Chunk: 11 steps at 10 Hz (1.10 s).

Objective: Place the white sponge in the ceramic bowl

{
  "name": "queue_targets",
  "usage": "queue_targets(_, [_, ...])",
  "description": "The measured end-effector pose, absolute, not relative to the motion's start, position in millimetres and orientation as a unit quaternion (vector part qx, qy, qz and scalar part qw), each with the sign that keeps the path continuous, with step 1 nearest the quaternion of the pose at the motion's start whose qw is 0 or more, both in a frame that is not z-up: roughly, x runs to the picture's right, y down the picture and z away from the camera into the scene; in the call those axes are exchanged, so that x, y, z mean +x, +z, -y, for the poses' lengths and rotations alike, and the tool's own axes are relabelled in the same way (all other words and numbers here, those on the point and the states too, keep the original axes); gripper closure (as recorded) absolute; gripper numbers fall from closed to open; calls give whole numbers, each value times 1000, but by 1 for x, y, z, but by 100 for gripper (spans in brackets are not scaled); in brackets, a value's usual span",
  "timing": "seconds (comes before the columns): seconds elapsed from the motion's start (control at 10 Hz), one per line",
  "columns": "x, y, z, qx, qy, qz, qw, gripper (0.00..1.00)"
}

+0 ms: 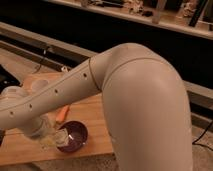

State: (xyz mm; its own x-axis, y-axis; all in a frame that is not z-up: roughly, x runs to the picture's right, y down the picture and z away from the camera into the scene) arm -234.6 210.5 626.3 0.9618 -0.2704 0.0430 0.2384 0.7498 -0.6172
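Note:
The ceramic bowl (73,137), dark purple-brown and glossy, sits on the wooden table (95,125) near its front edge. My gripper (49,140) hangs at the end of the beige arm (60,92), just left of the bowl and touching or overlapping its left rim. Something pale shows at the gripper tip, but I cannot tell whether it is the white sponge. No sponge shows clearly anywhere else. The arm's large elbow (145,100) fills the right half of the view and hides much of the table.
An orange elongated object (62,114) lies on the table just behind the bowl. A dark counter front and rail (75,50) run behind the table. The table's front edge lies close below the bowl.

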Motion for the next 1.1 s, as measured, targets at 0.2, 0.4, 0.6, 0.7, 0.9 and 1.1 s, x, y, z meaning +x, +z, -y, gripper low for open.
queue_targets(0.2, [-231,632,-211,-332,-128,-24,934,100])
queue_targets(0.4, [-224,638,-213,-340,-120,-25,932,89])
queue_targets(0.6, [-212,643,-214,-346,-105,-28,932,70])
queue_targets(0.7, [-201,644,-214,-348,-89,-32,933,58])
queue_targets(0.9, [-181,644,-213,-349,-60,-41,934,41])
queue_targets(1.1, [-164,644,-210,-344,-40,-49,937,38])
